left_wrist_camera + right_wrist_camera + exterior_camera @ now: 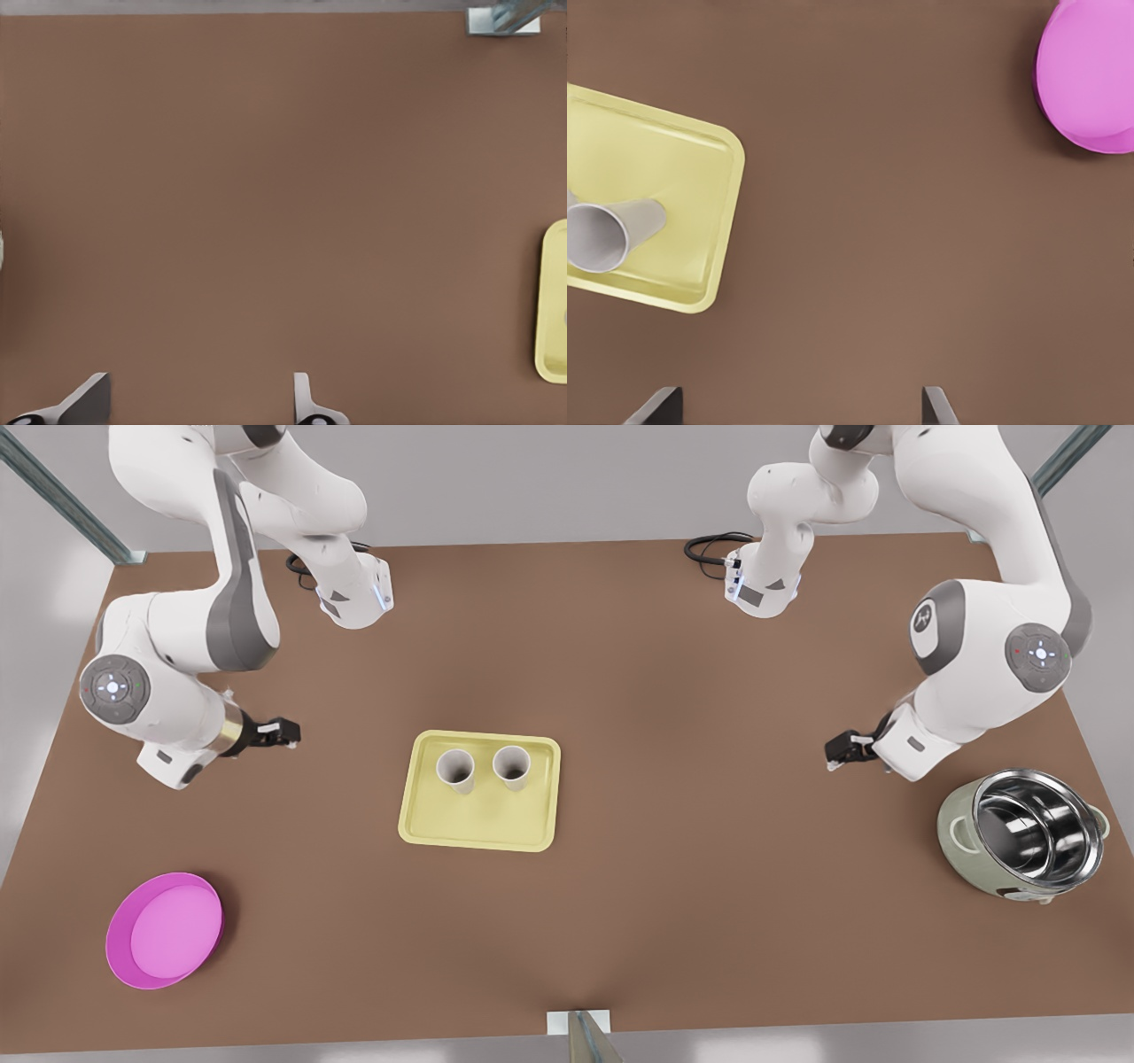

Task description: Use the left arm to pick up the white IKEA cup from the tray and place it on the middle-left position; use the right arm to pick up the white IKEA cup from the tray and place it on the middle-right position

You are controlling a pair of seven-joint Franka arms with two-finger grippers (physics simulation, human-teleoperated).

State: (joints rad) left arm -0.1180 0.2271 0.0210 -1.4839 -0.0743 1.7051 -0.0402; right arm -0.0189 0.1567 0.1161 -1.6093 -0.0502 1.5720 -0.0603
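Note:
Two white cups stand upright side by side at the back of the pale-yellow tray (478, 841) in the middle of the table: one cup (456, 769) toward the front view's left, the other cup (511, 766) toward its right. My left gripper (840, 751) hovers open at the front view's right, well away from the tray. Between its fingertips (197, 416) lies bare table, with the tray's edge (554, 301) off to one side. My right gripper (282, 732) hovers open at the front view's left. Beyond it (799, 412) I see the tray (656, 297) and the nearer cup (602, 235).
A round magenta dish (164, 930) (1090, 75) sits near the front corner at the front view's left. A green cooker with a steel bowl (1023, 837) stands at the front view's right, close to the left arm. Wide bare table flanks the tray.

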